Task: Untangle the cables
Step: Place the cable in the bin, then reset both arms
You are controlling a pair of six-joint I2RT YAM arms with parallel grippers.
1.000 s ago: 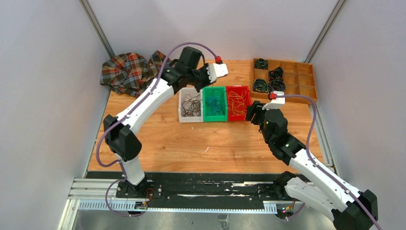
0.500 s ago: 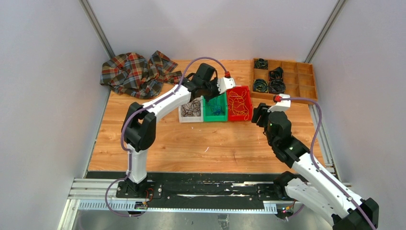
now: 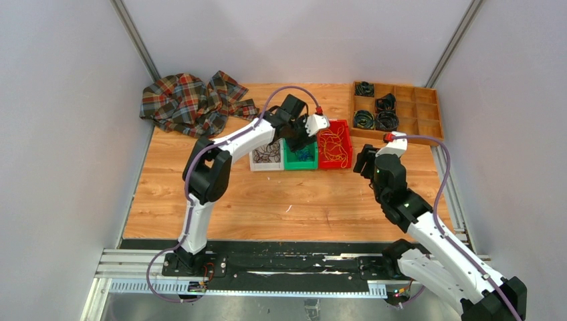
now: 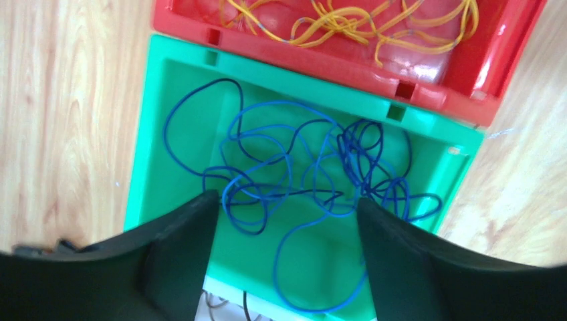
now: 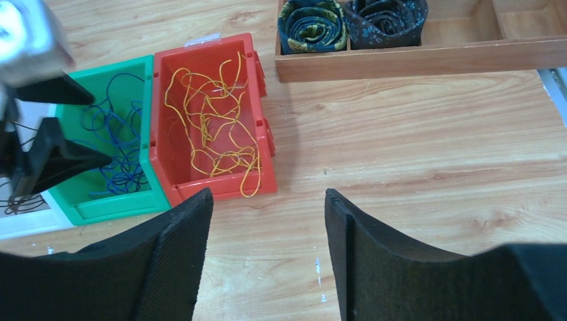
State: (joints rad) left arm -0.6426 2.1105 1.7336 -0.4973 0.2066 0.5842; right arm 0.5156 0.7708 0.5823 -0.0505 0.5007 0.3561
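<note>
The cables lie sorted in three bins. Blue cables (image 4: 301,167) loop loosely in the green bin (image 4: 150,134), yellow-orange cables (image 5: 214,114) lie in the red bin (image 5: 220,184), and black cables (image 3: 266,152) in the white bin (image 3: 254,164). My left gripper (image 4: 287,198) hangs open just over the green bin, the blue loops lying below its fingers with none pinched. My right gripper (image 5: 267,191) stands open over bare wood to the right of the red bin, with nothing between its fingers.
A wooden compartment tray (image 3: 414,114) with dark coiled rolls (image 5: 314,23) sits at the back right. A plaid cloth (image 3: 190,100) is heaped at the back left. The bins stand in a row at the table's middle back.
My left gripper came down and forward over the green bin and its jaws opened. My right arm drifted slightly right, its jaws still apart.
</note>
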